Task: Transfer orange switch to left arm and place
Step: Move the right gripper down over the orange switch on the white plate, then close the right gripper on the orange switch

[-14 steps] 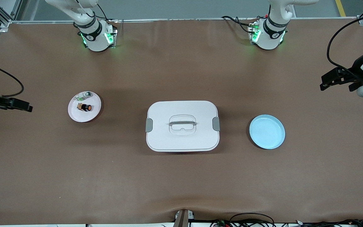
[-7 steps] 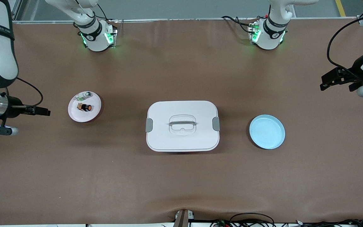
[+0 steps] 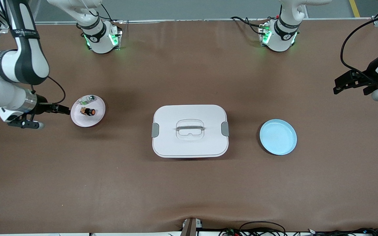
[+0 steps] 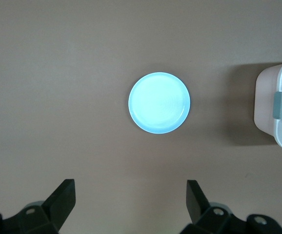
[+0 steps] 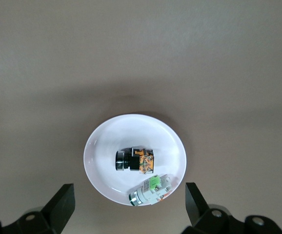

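Currently the orange switch (image 3: 89, 111) lies on its side in the pink plate (image 3: 95, 121), toward the right arm's end of the table. Just beside it on the same plate is the small green-and-silver component (image 3: 88, 98), farther from the front camera than the switch; from the front view it is hard to make out more than its colours.

The right gripper (image 3: 65, 110) is in the air at the edge of the pink plate, and its fingers (image 5: 63, 201) are spread wide with nothing between them. In the right wrist view only the lower parts of the fingers appear, the rest is cut off.

The left gripper (image 3: 340, 86) waits high over the left arm's end of the table, partly cut by the picture's edge. Its fingers (image 4: 64, 195) are also spread apart and hold nothing.

The white box (image 3: 190, 130) stands in the middle of the table, between the two plates, with its lid on and a grey latch at each short side. The blue plate (image 3: 278, 137) is well apart from it; in the left wrist view only one short end of the box (image 4: 280, 107) is seen.
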